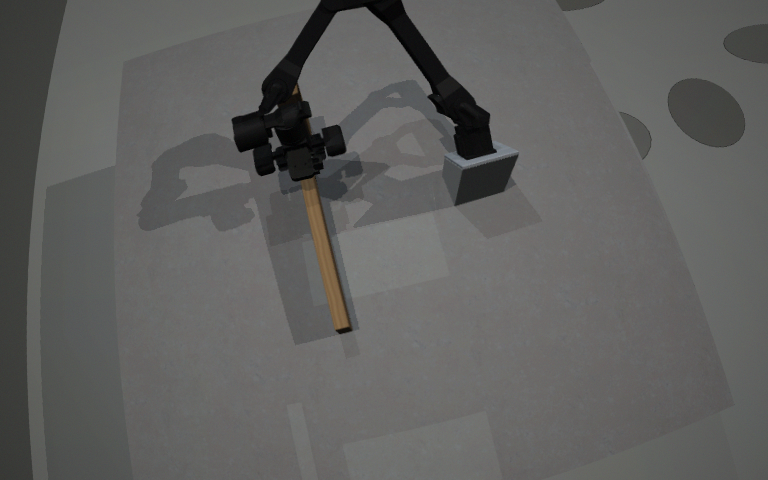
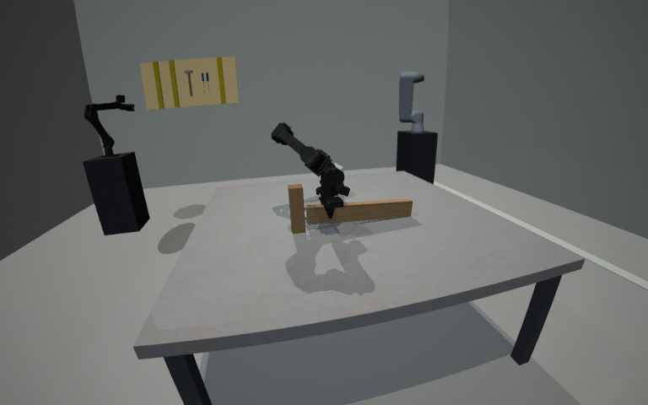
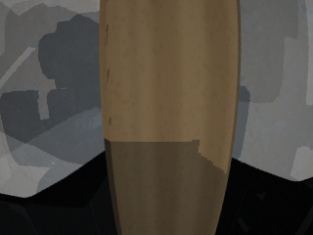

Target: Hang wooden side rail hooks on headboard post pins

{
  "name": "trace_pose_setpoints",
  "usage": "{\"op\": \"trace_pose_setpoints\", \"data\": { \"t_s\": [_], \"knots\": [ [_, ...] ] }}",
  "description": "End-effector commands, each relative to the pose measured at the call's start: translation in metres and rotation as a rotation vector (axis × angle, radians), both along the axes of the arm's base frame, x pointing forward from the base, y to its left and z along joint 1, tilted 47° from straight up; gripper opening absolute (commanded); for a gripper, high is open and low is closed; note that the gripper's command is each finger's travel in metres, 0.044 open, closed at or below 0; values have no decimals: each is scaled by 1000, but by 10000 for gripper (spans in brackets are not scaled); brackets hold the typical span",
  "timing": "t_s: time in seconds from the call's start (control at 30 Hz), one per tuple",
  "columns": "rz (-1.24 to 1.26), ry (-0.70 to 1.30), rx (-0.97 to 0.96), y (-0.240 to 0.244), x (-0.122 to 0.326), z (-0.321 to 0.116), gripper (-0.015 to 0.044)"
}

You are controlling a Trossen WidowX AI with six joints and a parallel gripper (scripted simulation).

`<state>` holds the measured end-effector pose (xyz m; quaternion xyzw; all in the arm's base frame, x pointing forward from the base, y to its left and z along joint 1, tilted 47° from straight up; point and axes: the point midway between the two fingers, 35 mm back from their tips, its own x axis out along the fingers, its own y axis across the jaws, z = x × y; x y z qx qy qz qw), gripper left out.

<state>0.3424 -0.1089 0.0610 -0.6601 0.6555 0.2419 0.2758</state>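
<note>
- Rail (image 1: 323,243) (image 2: 372,210) (image 3: 168,73) clamped in gripper (image 1: 300,161) (image 2: 330,210), fingers partly open around it.
- Rail placed on edge, near end just beside upright post (image 2: 296,208).
- Hooks, pins hidden; seating cannot be told.

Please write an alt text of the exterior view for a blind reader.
A black robot arm's gripper grips a long wooden rail near the end beside an upright wooden post, on a grey table. Behind stand two other arms on dark pedestals; a tool board hangs on the wall.

Dim, flat grey light; overlapping shadows, soft-toned but hard-edged, across tabletop (image 1: 538,316) (image 2: 382,267); wrist view darkest low down.
</note>
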Motion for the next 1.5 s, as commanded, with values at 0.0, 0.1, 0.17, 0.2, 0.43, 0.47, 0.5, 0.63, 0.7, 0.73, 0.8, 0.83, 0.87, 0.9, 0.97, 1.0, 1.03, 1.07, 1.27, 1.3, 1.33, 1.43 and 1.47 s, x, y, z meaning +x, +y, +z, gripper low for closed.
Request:
{"op": "trace_pose_setpoints", "data": {
  "t_s": [0.0,0.1,0.17,0.2,0.43,0.47,0.5,0.63,0.7,0.73,0.8,0.83,0.87,0.9,0.97,1.0,1.03,1.07,1.27,1.3,1.33,1.43,1.47],
  "knots": [
    [10,-2,-3,2,2,3,0],
    [10,-2,-3,1,1,3,0],
    [10,-2,-3,1,1,3,0],
    [10,-2,-3,1,1,3,0],
    [10,-2,-3,1,2,4,0],
    [10,-2,-3,1,2,4,0],
    [10,-2,-3,1,2,4,0],
    [10,-2,-3,0,2,5,0],
    [10,-2,-3,0,2,5,0],
    [10,-2,-3,0,2,5,0],
    [10,-2,-3,0,1,5,0],
    [10,-2,-3,0,1,5,0],
    [10,-2,-3,0,1,5,0],
    [10,-2,-3,0,1,5,0],
    [10,-2,-3,-1,1,5,0],
    [10,-2,-3,-1,1,5,0],
    [10,-2,-3,-1,1,5,0],
    [10,-2,-3,-1,1,5,0],
    [10,-2,-3,-2,1,5,0],
    [10,-2,-3,-2,1,6,0],
    [10,-2,-3,-2,1,6,0],
    [10,-2,-3,-2,1,6,0],
    [10,-2,-3,-2,1,6,0]
  ]
}}
